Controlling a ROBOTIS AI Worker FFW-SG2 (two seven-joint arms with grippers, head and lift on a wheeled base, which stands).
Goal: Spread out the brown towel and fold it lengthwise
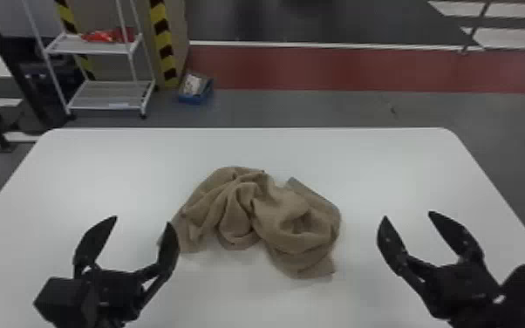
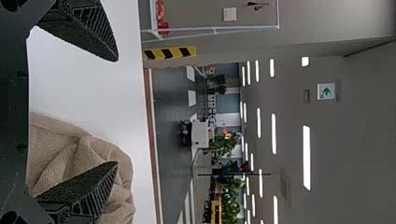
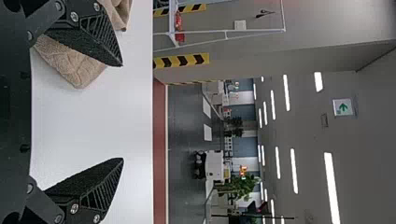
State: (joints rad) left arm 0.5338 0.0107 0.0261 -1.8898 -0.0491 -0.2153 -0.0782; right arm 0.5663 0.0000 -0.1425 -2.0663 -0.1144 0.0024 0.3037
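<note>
Left gripper: two black, ribbed, tapered fingers, wide apart. Crumpled brown cloth towel on smooth white tabletop, partly hidden behind one finger; contact undetermined. Beyond: yellow-and-black striped band, white metal-framed rack, green-and-white rectangular sign, long white ceiling lights, green leafy plants.

White table, rounded far corners, straight far edge, smooth bare-looking surface, brown towel lying crumpled mid-table, loose folds, unspread, one strip-like edge angled at its right.
</note>
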